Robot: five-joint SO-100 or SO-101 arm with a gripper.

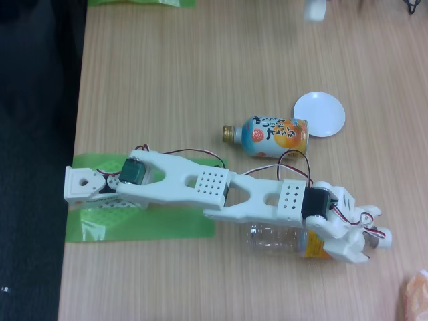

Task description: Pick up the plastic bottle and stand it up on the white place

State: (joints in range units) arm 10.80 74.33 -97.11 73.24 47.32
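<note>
A: Starting at the left of the fixed view: dark floor (33,167) beside the desk (200,67), and the arm's base (83,184) sits on a green mat (134,227) at the desk's edge. A second green patch (140,3) peeks in along the top.

B: And the arm (200,184) reaches out to the right, low over the wood?

A: Low and long, yes. Beneath its forearm lies the bottle (274,239), on its side, clear body showing, the coloured label half hidden under the wrist.

B: So, does the tool have it?

A: The tool (364,247) is right over the bottle's label and cap end. From this angle I cannot tell how wide the jaws stand, or whether they have closed on it.

B: Progress, then?

A: Early, I'd say. The bottle is flat on the desk, not lifted. The grasp, the carry and the standing-up all look left to do.

B: Where's the target?

A: Up and right: the dish (319,114), white, round, bare. Just left of it lies an orange can (271,137) with a gold cap, near the rim. That could crowd the approach.

B: Anything else?

A: Something pale (314,10) at the top edge, blurred, and an orange scrap (416,294) at bottom right. Plain light wood-grain desk, even lighting.
</note>
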